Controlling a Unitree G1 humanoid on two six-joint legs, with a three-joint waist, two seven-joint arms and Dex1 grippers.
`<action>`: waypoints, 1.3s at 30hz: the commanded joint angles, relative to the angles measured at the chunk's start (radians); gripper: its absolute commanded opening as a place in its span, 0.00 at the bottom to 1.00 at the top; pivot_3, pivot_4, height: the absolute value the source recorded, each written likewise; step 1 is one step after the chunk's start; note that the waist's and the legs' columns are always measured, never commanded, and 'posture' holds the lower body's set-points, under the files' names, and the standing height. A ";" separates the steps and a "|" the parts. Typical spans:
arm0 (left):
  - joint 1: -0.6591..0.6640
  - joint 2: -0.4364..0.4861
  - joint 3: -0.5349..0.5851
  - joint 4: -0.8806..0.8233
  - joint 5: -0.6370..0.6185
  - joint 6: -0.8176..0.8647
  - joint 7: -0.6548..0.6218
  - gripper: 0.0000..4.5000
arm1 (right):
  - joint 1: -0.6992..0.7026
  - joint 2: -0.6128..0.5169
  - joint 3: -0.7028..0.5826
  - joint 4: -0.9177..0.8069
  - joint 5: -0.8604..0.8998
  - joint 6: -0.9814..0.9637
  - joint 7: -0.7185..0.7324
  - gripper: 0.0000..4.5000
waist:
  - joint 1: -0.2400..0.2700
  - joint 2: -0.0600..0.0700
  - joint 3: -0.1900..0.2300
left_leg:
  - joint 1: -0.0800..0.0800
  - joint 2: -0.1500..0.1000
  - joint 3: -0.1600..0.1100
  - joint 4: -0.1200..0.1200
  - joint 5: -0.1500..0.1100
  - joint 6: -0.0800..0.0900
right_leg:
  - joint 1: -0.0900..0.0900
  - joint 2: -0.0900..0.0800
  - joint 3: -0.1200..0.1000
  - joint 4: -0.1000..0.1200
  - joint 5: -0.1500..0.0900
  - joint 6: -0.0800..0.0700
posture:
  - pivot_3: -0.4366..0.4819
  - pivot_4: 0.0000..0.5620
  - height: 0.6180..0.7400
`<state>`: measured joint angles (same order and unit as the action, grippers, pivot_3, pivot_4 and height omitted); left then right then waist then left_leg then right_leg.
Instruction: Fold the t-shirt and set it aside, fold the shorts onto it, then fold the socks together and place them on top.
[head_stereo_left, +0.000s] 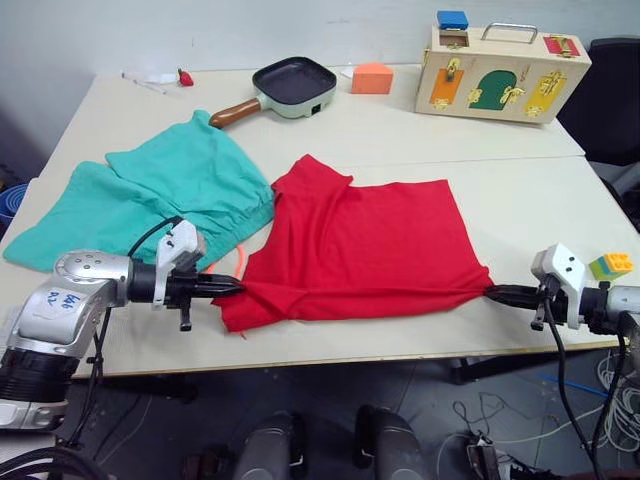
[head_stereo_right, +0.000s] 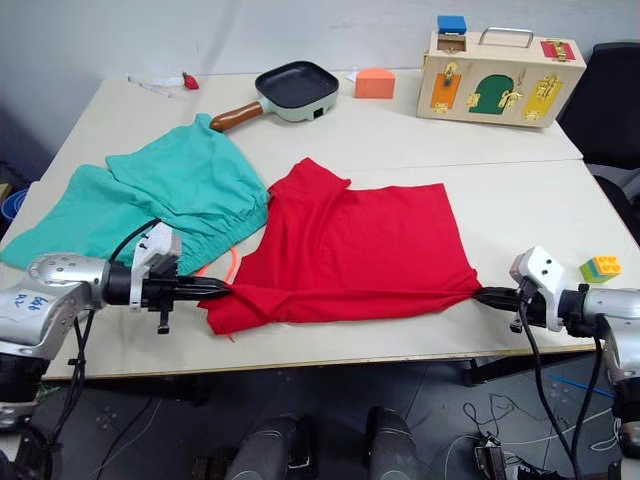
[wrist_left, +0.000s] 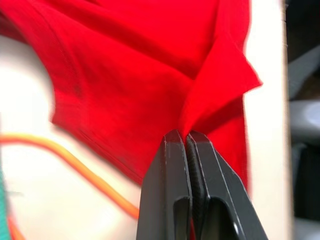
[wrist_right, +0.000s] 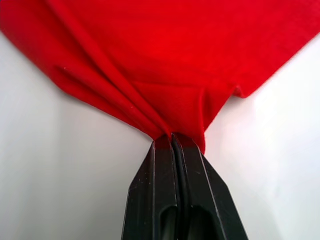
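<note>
Both pincers pinch the t-shirt (head_stereo_left: 365, 245) at its near edge: the left pincer (head_stereo_left: 232, 288) on one corner, the right pincer (head_stereo_left: 492, 292) on the other. For a clean fold, both should lift together and carry that edge evenly toward the far side. The shorts (head_stereo_left: 165, 195) lie touching the t-shirt's left side.

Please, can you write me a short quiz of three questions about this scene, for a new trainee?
1. True or false: both tools are shut on the bright red cloth t-shirt.
2. What touches the t-shirt's left edge? A) teal-green cloth shorts B) dark frying pan C) orange block
3. Fill in: the left tool and the right tool hold the shirt near the table's ____ edge.

Key: 1 true; 2 A; 3 front.
</note>
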<state>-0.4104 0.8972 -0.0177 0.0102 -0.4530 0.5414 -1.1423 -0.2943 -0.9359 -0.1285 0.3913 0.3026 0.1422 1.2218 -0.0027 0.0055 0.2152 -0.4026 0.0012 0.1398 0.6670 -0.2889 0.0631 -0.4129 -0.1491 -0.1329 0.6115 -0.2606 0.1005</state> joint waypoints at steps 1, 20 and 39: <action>-0.002 0.000 0.026 -0.008 0.009 -0.025 -0.008 0.01 | 0.021 -0.006 -0.049 -0.035 0.029 0.023 -0.005 0.00 | 0.000 0.000 0.000 | 0.000 0.000 0.000 0.000 0.000 0.000 | 0.000 0.000 0.000 0.000 0.000 0.000 | 0.48 0.27 1.00; 0.250 0.106 0.091 -0.249 -0.066 -0.035 -0.156 0.01 | 0.487 -0.287 -0.245 -0.422 0.157 0.377 0.236 0.00 | 0.002 -0.001 -0.001 | 0.000 0.002 0.001 0.000 -0.007 -0.004 | 0.000 -0.002 0.001 -0.005 0.000 0.000 | 0.48 0.27 1.00; 0.040 0.014 0.017 -0.040 0.029 -0.051 -0.093 0.01 | 0.133 -0.162 -0.090 -0.214 0.109 0.328 0.118 0.00 | 0.002 -0.001 -0.001 | -0.001 0.002 0.004 0.000 -0.006 -0.003 | -0.002 -0.001 0.001 -0.004 0.000 0.000 | 0.48 0.27 1.00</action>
<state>-0.3578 0.9126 -0.0038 -0.0357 -0.4294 0.4982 -1.2400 -0.1514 -1.1126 -0.2123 0.1674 0.4160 0.4802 1.3551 -0.0004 0.0046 0.2144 -0.4031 0.0031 0.1438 0.6672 -0.2951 0.0603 -0.4149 -0.1499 -0.1314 0.6072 -0.2603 0.1001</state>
